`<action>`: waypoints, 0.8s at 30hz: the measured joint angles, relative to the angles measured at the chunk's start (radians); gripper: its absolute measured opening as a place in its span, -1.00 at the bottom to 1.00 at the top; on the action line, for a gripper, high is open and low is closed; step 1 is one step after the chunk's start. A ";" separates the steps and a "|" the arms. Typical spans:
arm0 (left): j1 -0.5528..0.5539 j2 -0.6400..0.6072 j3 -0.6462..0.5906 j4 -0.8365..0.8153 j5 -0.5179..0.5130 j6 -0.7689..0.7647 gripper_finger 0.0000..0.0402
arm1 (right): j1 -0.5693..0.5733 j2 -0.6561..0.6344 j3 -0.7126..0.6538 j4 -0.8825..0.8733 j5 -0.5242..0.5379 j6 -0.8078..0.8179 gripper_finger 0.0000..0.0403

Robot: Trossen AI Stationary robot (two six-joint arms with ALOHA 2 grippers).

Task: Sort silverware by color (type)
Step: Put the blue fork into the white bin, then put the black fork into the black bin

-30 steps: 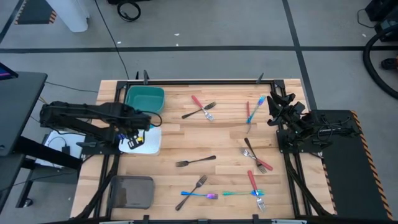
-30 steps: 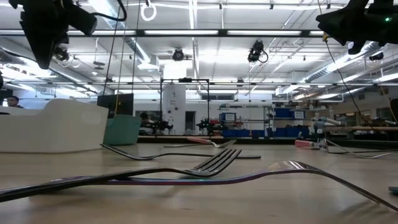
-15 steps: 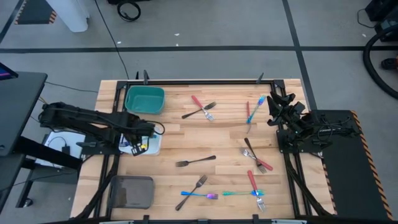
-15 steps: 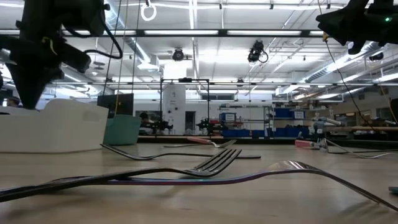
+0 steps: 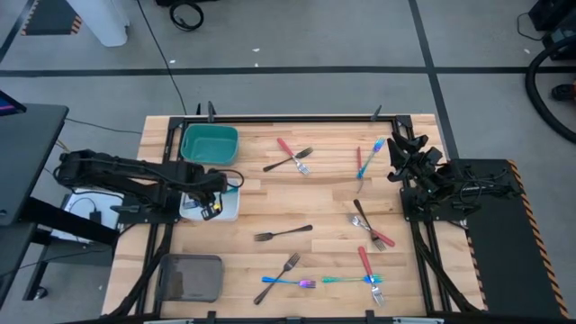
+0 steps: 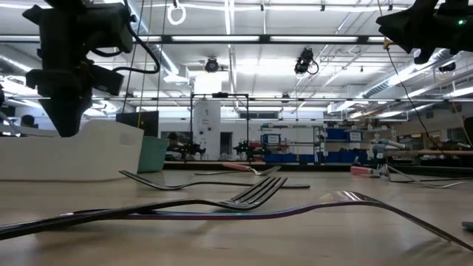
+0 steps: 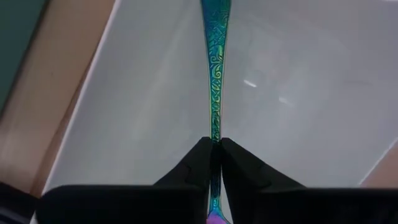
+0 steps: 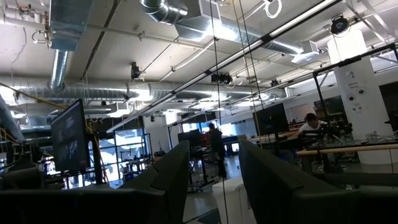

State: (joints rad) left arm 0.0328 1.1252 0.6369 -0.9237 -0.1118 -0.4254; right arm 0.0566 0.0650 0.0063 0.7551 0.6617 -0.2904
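Pinching an iridescent fork (image 7: 214,93) by its handle, the left gripper (image 7: 214,144) hangs over the white tray (image 5: 229,209); best let go low, inside its walls. The right gripper (image 8: 214,163) waits, fingers partly open.

One camera looks straight down on the whole worktop (image 5: 297,207). A second sits at worktop height, facing level across it into the room; both share the white tray (image 5: 227,209).
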 joint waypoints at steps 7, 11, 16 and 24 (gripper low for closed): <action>0.010 0.000 0.000 0.038 -0.012 0.003 -0.51 | 0.000 0.000 0.000 0.000 0.000 0.000 -0.26; 0.010 0.000 0.001 0.072 -0.030 0.003 -0.46 | 0.000 0.000 0.000 -0.001 0.000 0.000 -0.26; 0.010 0.000 0.028 0.074 -0.027 -0.001 -0.46 | 0.000 0.000 0.000 -0.009 -0.008 0.044 -0.26; 0.010 0.000 0.163 0.055 -0.025 0.026 -0.46 | 0.000 0.000 0.000 -0.010 -0.028 0.056 -0.26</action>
State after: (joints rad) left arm 0.0429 1.1255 0.8002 -0.8689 -0.1368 -0.3996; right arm 0.0566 0.0650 0.0063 0.7452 0.6338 -0.2340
